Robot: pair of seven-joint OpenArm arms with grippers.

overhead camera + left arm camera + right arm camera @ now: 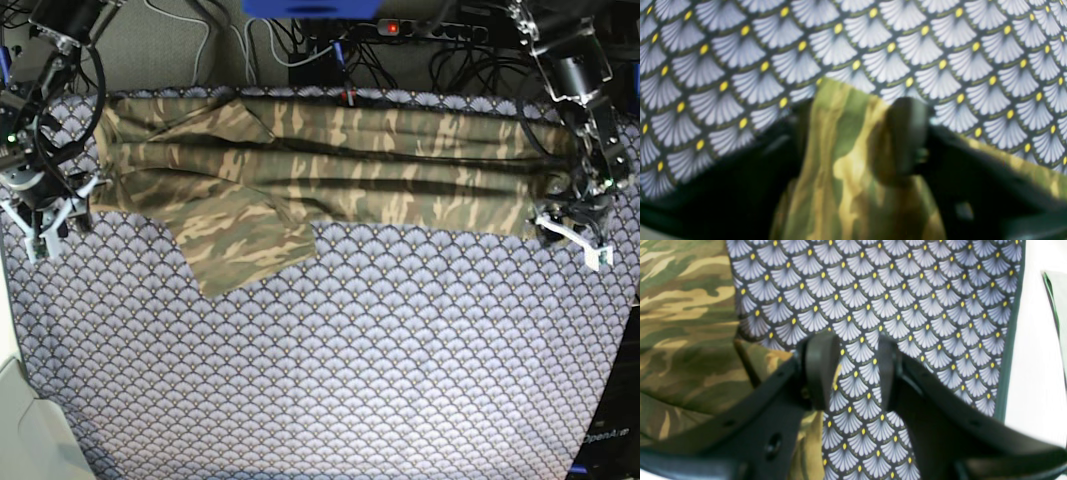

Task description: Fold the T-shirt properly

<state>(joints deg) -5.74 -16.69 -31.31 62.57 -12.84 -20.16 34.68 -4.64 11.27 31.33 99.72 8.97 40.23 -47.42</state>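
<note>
The camouflage T-shirt (330, 175) lies in a long band across the far part of the table, with a sleeve (245, 245) sticking out toward the front left. My left gripper (570, 228) is at the band's right end. In the left wrist view it (853, 133) is closing on a bunched strip of the T-shirt (843, 173), and one dark finger (907, 133) shows over the cloth. My right gripper (45, 228) is at the band's left end. In the right wrist view it (855, 373) is open and empty over the tablecloth, with the T-shirt (683, 323) just left of its fingers.
The purple scale-patterned tablecloth (350, 350) covers the table. In the right wrist view, its green-trimmed edge (1008, 340) and a white surface (1033, 356) lie right of my right gripper. Cables and a power strip (420, 30) run behind the table's far edge.
</note>
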